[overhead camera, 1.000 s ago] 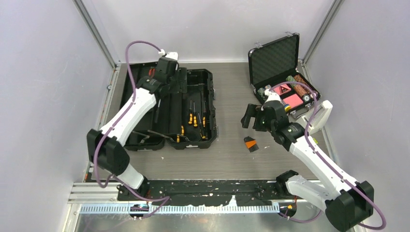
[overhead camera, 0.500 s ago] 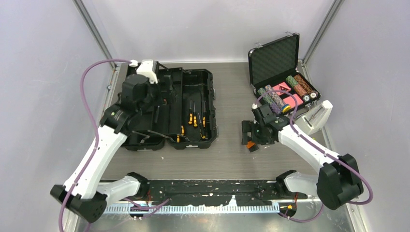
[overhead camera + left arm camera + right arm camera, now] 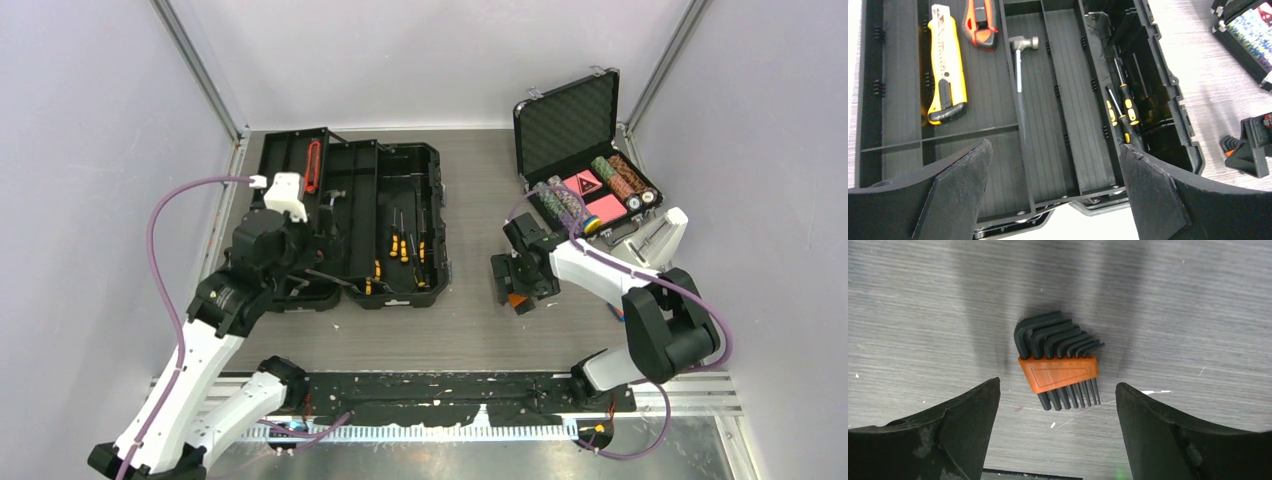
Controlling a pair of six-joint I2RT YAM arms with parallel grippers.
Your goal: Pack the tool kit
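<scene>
Two arms share one loose tool. At far left the large black plastic toolbox (image 3: 432,180) lies open. The left gripper (image 3: 1054,150) hangs over its near edge, jaws spread wide and empty. Bare grey table (image 3: 470,335) gives open room between the box's right wall and the set of black hex keys in an orange plastic holder (image 3: 1058,373), which lies flat on the table. The right gripper (image 3: 1057,386) is plainly nearer: it sits directly above, fingers spread, one on either side, touching nothing. The set's long axis runs across the line between the fingers, so closing would likely pinch its sides. Farther right, the small black foam-lined case (image 3: 570,115) stands near.
</scene>
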